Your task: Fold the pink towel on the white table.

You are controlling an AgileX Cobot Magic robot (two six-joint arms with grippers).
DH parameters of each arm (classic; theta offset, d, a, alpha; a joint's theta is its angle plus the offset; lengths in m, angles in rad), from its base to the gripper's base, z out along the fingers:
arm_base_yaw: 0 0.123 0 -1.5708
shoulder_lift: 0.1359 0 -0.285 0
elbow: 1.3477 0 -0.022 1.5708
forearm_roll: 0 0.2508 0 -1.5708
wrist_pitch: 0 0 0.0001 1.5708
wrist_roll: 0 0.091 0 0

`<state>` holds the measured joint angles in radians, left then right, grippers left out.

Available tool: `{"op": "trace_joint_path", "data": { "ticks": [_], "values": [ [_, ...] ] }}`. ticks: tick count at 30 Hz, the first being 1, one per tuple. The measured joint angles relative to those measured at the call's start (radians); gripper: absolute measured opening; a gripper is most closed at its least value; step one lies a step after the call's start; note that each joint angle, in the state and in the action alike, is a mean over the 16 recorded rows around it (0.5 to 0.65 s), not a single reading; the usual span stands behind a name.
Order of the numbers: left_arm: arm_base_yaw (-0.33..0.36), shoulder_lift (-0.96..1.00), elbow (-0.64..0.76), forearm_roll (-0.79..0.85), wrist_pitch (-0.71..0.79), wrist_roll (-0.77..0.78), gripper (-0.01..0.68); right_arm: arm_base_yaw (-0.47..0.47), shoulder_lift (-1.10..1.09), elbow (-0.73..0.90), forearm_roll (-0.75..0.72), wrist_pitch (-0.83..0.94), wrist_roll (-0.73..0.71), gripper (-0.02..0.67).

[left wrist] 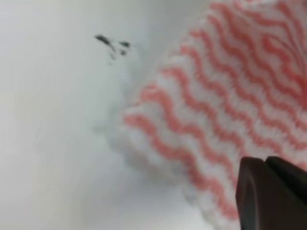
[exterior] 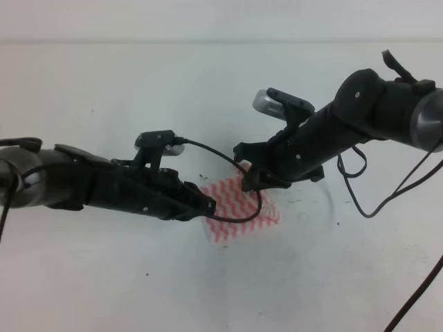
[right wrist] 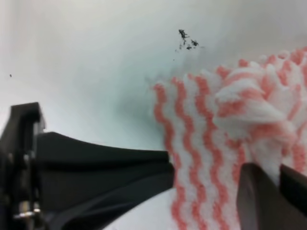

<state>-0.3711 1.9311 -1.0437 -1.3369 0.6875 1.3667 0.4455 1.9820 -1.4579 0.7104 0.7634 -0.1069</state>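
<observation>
Pink towel [exterior: 239, 211]: small striped cloth, lying near the middle of the white table [exterior: 104, 277], one corner bunched up.
Left gripper [exterior: 208, 205]: at the towel's left edge; one dark finger [left wrist: 268, 191] over the cloth; whether spread or pressed together cannot be told.
Right gripper [exterior: 248, 181]: at the towel's upper edge; fingers [right wrist: 261, 196] on either side of a raised fold; a firm pinch cannot be confirmed.
Black cable [exterior: 252, 207]: loops across the towel.
Dark specks [right wrist: 184, 40]: on the table just beyond the towel's corner.

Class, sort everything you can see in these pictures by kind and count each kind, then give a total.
Towels: 1, the pink towel
Tables: 1, the white table
Robot grippers: 2, the left gripper and the right gripper
Total: 4
</observation>
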Motion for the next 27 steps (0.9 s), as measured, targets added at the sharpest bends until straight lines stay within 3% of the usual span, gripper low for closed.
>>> {"op": "trace_joint_path", "data": {
  "ticks": [27],
  "values": [
    [0.011,0.068,0.002,-0.080,0.057,0.062,-0.004,0.053,0.011,0.000,0.010,-0.014,-0.003,-0.016]
  ]
}}
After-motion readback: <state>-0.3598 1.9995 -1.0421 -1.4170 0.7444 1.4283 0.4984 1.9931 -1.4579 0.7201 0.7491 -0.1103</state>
